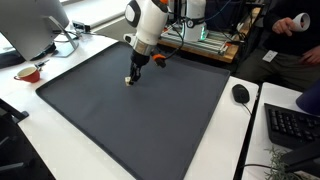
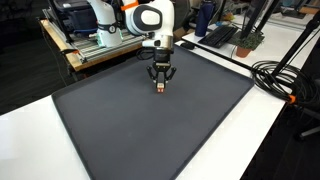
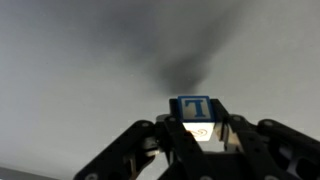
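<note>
My gripper [image 1: 133,77] slants down at the far part of a large dark grey mat [image 1: 140,120]. It is shut on a small wooden letter block [image 3: 192,115] with a blue-framed face showing a "T". In the wrist view the two black fingers [image 3: 192,130] press the block's sides. In both exterior views the block [image 2: 159,87] sits at the fingertips [image 2: 159,82], at or just above the mat surface [image 2: 150,120]; I cannot tell whether it touches.
A monitor [image 1: 30,25] and a red-brown cup [image 1: 28,73] stand on the white table beside the mat. A black mouse [image 1: 240,93] and keyboard [image 1: 290,125] lie on another side. Black cables [image 2: 280,75] run along the table. A wooden equipment rack [image 2: 100,45] stands behind the arm.
</note>
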Controlling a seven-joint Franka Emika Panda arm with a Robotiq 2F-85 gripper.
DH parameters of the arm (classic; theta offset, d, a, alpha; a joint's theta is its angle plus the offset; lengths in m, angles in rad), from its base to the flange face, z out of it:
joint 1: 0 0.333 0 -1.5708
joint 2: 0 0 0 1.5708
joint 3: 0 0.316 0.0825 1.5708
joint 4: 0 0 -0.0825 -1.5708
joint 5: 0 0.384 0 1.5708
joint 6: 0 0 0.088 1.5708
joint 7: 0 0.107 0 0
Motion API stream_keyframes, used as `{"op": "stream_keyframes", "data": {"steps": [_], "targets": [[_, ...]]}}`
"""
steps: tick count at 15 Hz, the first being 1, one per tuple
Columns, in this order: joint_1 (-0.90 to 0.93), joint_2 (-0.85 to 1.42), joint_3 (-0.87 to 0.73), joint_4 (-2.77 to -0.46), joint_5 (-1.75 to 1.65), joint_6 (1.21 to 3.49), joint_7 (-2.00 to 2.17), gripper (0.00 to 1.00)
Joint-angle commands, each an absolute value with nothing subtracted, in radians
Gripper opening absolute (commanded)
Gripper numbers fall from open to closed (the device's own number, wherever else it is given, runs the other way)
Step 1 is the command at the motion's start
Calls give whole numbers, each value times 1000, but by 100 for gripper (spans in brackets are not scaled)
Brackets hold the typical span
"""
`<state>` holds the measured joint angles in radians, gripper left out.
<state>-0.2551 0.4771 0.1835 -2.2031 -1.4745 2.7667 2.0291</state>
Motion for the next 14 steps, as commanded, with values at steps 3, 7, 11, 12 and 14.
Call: {"op": "stream_keyframes", "data": {"steps": [3, 7, 11, 12, 14], "targets": [[-255, 477, 184, -2203, -1474, 2767, 2029, 34], [-255, 471, 184, -2207, -1474, 2765, 2033, 9], [-254, 446, 184, -2220, -1481, 2764, 2041, 9], [-254, 443, 184, -2221, -1480, 2763, 2039, 9], [-256, 440, 184, -2220, -1477, 2765, 2035, 9]]}}
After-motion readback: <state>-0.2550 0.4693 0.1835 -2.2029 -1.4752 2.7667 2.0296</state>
